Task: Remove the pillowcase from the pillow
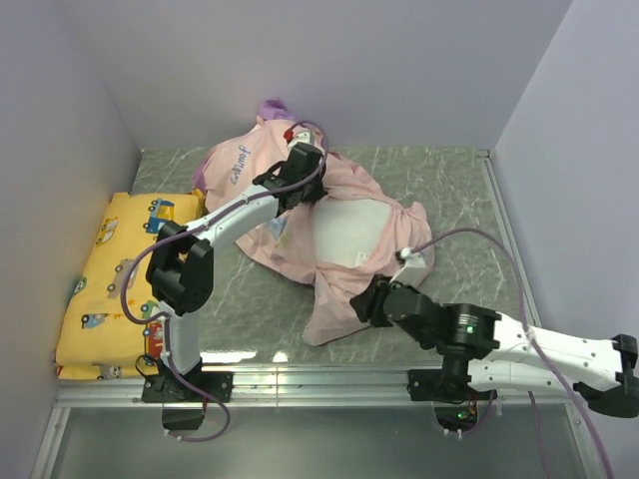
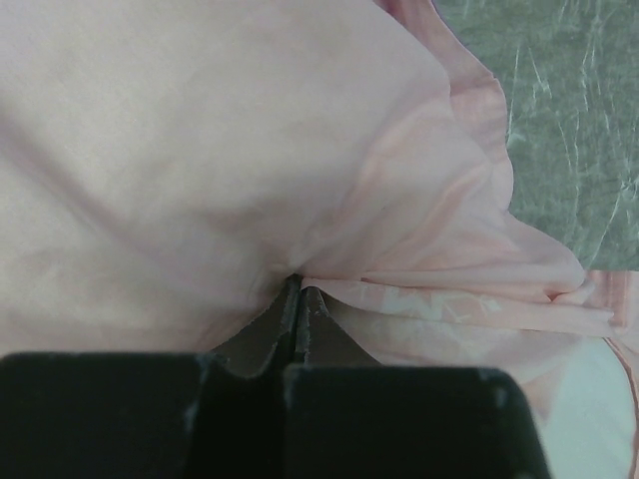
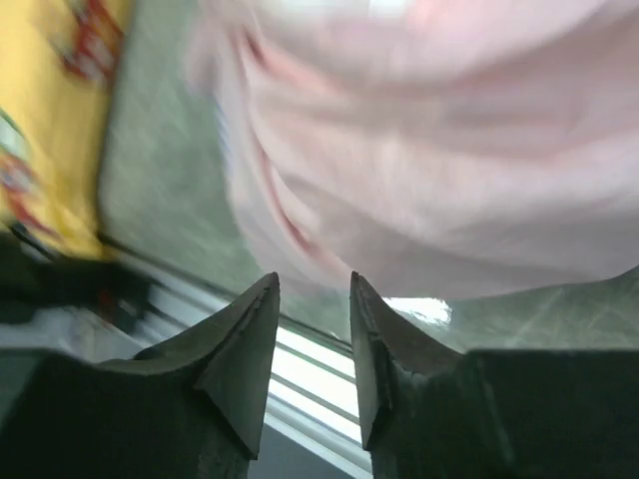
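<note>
Top view, left gripper (image 1: pixel 283 188): down on bunched cloth toward the far edge of the tabletop (image 1: pixel 454 195), arm reaching over the heap
Top view, right gripper (image 1: pixel 361 302): at the near hem of the cloth, close to the near edge
Top view, pillowcase (image 1: pixel 337 294): pale side out, rumpled across the middle of the tabletop, a purple tip showing at the far edge
Top view, pillow (image 1: pixel 349 228): one white patch bare among the folds, pink cloth ringing it on all sides
Top view, yellow cushion (image 1: pixel 115 279): along the left edge, its far corner just beside the heap
Left wrist view: jaws pressed together on a pinch of the pillowcase (image 2: pixel 250 150), folds fanning out from the tips
Right wrist view, blurred: jaws partly apart, nothing between them, the pillowcase (image 3: pixel 429 170) just beyond the tips
Done, by the look of it: cover peeled back and largely turned inside out, part of the pillow uncovered
Left to do: pillow edges appear wrapped yet; the cover has to come fully clear of it
</note>
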Robot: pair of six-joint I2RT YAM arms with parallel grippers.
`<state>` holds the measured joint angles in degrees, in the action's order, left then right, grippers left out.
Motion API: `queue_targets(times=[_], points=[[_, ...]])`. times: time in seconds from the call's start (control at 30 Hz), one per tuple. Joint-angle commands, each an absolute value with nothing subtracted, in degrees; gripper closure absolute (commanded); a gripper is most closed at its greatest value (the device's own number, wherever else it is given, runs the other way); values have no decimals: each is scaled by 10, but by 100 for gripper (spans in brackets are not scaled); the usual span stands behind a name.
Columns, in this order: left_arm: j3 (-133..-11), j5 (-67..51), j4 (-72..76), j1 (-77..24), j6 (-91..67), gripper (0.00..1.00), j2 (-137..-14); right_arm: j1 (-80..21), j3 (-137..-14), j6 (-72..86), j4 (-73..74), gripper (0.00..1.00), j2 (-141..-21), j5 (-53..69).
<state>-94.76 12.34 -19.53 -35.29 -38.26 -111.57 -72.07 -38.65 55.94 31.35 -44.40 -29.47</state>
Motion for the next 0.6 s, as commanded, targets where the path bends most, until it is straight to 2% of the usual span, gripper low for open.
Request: queue_targets(times=[0.0, 0.07, 0.1, 0.2, 0.27, 0.43, 0.47, 0.5, 0.53, 0.57], points=[[-921, 138, -207, -373, -393, 100, -1116, -707, -444, 602, 383, 49, -430, -422], [-915, 139, -202, -384, -400, 100, -1118, -687, -477, 594, 392, 41, -455, -436], [-914, 139, -198, -387, -402, 100, -1120, -680, -488, 577, 391, 32, -466, -438], [-917, 141, -199, -392, -403, 100, -1128, -623, -515, 532, 372, 19, -508, -391], [-915, 146, -200, -395, -405, 100, -1132, -576, -517, 501, 343, 14, -535, -356], [-912, 157, -197, -395, -408, 100, -1128, -540, -508, 487, 338, 15, -591, -309], [-914, 158, -197, -395, -408, 100, -1127, -538, -494, 488, 333, 22, -591, -304], [-915, 158, -197, -395, -407, 100, -1127, -537, -486, 491, 329, 34, -586, -299], [-918, 156, -197, -393, -404, 100, -1128, -537, -468, 493, 318, 50, -570, -287], [-922, 156, -199, -391, -405, 100, -1129, -536, -457, 499, 316, 77, -560, -280]])
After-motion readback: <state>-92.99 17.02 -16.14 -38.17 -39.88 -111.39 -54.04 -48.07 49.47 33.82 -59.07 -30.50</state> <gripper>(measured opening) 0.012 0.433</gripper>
